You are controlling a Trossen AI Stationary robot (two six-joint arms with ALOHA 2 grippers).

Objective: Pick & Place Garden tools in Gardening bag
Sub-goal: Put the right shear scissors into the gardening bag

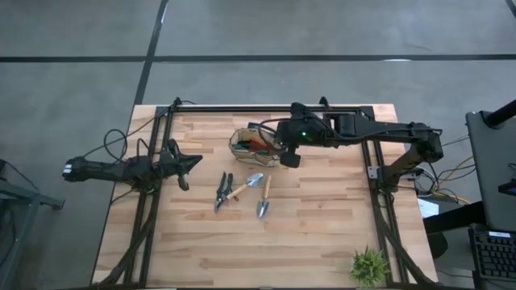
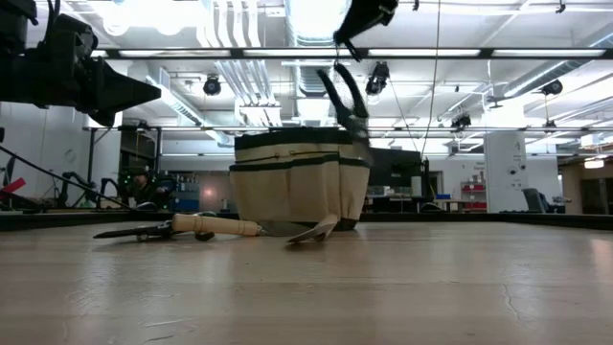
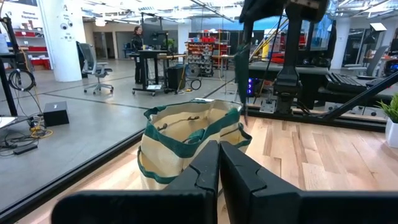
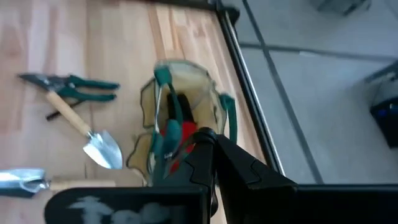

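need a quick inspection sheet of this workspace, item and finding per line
surface: wooden table, bare around the tools
job's things: gardening bag with red item inside; pruning shears and two trowels lie on the table
clutter: small green plant at one corner
grippers: right gripper above the bag, shut on dark shears; left gripper shut, empty, apart from the tools
cables: cables at left arm base
surroundings: person at a far desk
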